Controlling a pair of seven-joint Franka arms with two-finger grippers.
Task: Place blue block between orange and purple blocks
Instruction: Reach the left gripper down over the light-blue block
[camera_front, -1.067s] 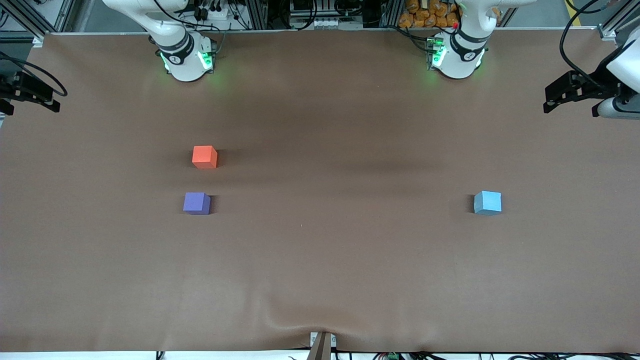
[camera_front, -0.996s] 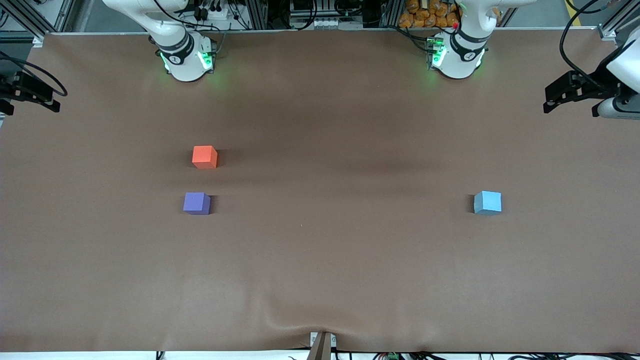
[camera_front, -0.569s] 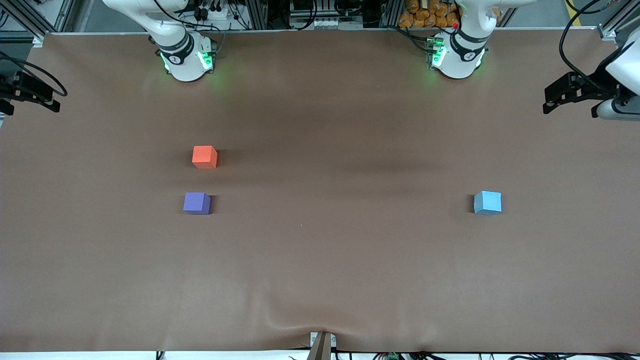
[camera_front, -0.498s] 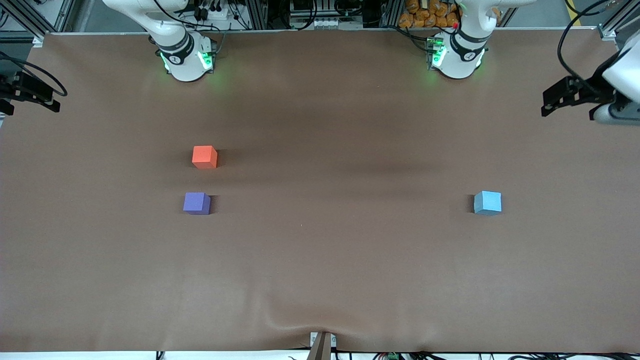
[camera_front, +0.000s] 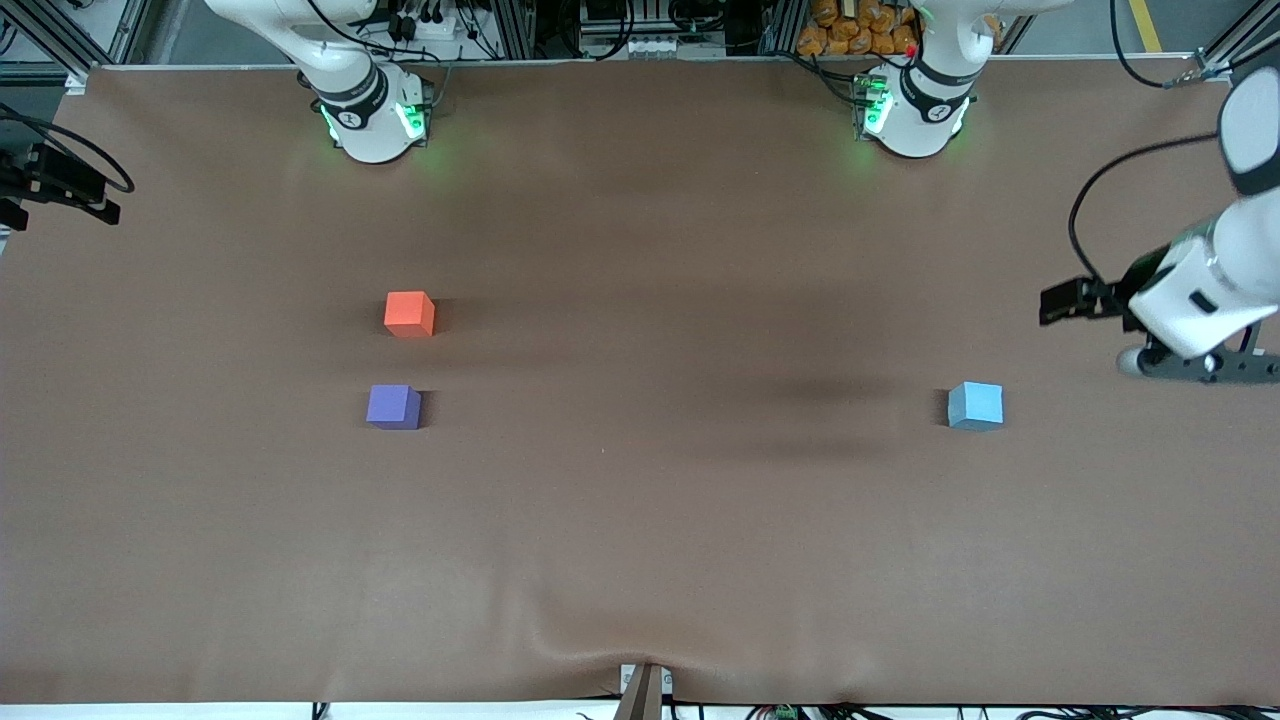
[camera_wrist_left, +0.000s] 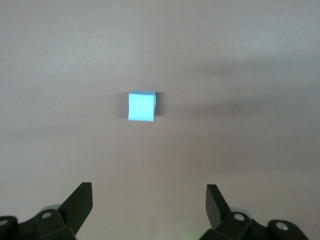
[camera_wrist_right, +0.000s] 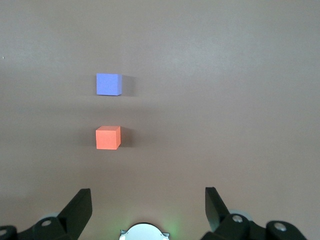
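Seemingly light and rigid, the blue block (camera_front: 975, 406) is awaiting a grip across flat sides from the wide-open left gripper (camera_wrist_left: 149, 210), hovering nearby.

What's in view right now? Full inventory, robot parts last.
blue block: 1, light sky-blue, on the table toward the left arm's end.
orange block: 1, orange-red, toward the right arm's end.
purple block: 1, violet, nearer the front camera than the orange block, apart from it.
table: 1, brown cover.
left gripper: 1, black, open, above the table beside the blue block.
right gripper: 1, black, open, waiting at its end.
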